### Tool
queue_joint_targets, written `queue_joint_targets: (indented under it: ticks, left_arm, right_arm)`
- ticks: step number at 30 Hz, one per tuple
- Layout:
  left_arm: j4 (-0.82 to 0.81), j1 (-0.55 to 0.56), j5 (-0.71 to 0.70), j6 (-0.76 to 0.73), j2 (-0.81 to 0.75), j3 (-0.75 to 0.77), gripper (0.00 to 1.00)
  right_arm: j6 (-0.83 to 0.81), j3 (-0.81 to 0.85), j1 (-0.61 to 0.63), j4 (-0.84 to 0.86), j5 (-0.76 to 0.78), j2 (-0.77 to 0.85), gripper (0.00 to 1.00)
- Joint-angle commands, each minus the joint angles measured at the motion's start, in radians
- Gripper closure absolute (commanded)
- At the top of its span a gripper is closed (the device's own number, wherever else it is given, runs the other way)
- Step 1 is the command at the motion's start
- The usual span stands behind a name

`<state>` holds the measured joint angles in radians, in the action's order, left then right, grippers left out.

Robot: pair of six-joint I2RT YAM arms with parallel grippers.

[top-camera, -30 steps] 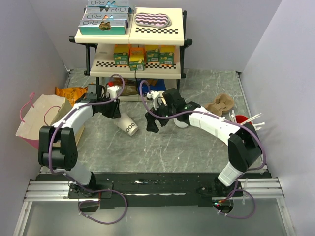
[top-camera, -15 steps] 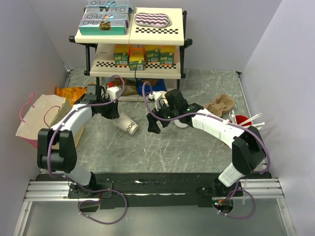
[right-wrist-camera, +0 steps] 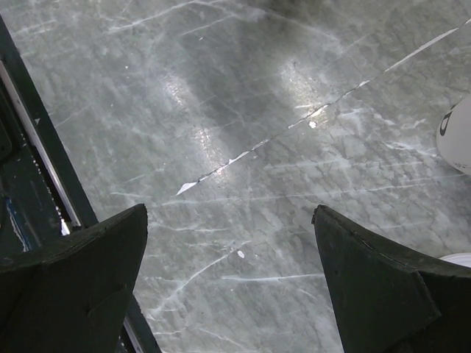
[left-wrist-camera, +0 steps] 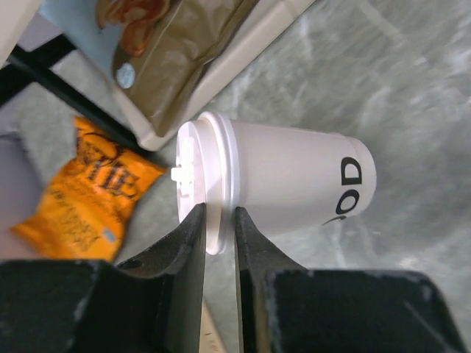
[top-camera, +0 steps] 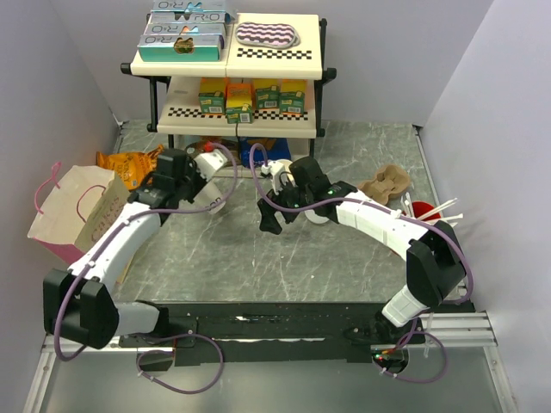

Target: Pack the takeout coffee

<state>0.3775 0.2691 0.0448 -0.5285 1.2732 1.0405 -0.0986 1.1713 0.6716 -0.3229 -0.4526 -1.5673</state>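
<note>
The left gripper is pinched narrow on the rim of the round white plastic lid of the cream-white tapered paper coffee cup, tipped over the grey marbled table by the shelf's foot; that grip probably suits standing it upright on the table; the right gripper hovers nearby, wide and empty, likely keeping clear.

From above and behind my bases, my top camera takes in everything around the takeout coffee. My left wrist camera shares that coffee, very close; my right wrist camera faces tabletop just right of it.
</note>
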Motion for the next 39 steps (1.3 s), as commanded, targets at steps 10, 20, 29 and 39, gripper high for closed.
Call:
queue_joint_targets:
  ticks: [10,20,29,39]
  left_arm:
    - [-0.425,0.148,-0.447,-0.317,0.098,-0.16,0.98]
    - [-0.525,0.205,-0.554,-0.326,0.201,-0.185,0.98]
    - [-0.52,0.22,-0.569,-0.288,0.244,-0.185,0.9]
    - [-0.486,0.249,-0.574,-0.251,0.238,-0.195,0.43]
  right_arm:
    - [-0.012,-0.03,-0.017,0.033,0.04,0.065,0.0]
    - [0.007,-0.055,-0.053,0.036,0.028,0.064,0.0]
    - [0.019,-0.061,-0.075,0.038,0.012,0.066,0.0]
    - [0.013,-0.075,-0.084,0.035,0.018,0.082,0.0]
